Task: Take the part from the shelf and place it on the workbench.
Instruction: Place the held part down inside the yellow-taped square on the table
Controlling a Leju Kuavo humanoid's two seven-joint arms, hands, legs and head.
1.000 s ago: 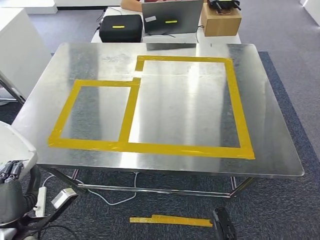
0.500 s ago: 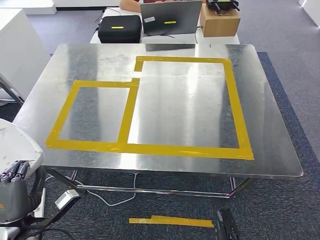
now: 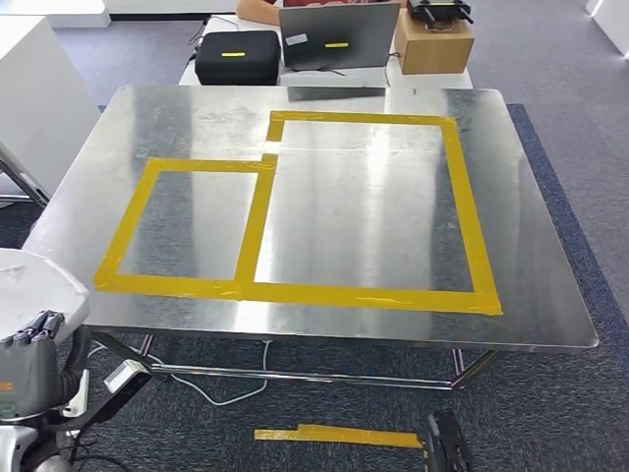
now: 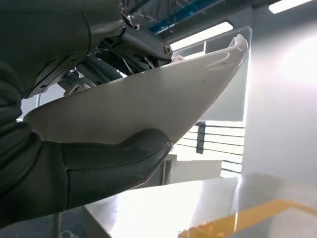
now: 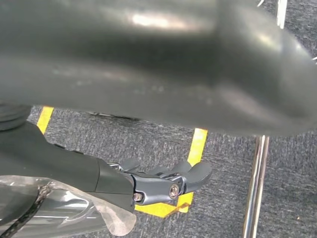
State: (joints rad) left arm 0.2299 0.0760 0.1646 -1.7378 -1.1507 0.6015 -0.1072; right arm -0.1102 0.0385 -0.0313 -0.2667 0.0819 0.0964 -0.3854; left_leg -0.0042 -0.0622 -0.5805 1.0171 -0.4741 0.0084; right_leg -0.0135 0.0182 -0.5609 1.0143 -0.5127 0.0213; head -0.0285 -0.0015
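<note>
The part (image 3: 37,285) is a white curved shell at the lower left of the head view, at the workbench's near left corner. My left hand (image 3: 33,369) grips it by its near edge. In the left wrist view the part (image 4: 142,104) sits clamped between the thumb (image 4: 112,163) and the darker fingers above it. The steel workbench (image 3: 334,206) carries two rectangles outlined in yellow tape. My right hand (image 3: 445,447) hangs low over the carpet in front of the bench; the right wrist view has its fingers (image 5: 157,186) stretched out with nothing in them.
A black case (image 3: 237,56), a laptop (image 3: 337,34) and a cardboard box (image 3: 433,41) stand on a table behind the bench, where a person sits. A white cabinet (image 3: 33,98) is at the left. Cables, a power strip (image 3: 126,376) and a yellow tape strip (image 3: 337,434) lie on the carpet.
My left hand has lifted the white part a little and carried it slightly right, closer to the bench's near left corner. The view has barely shifted.
</note>
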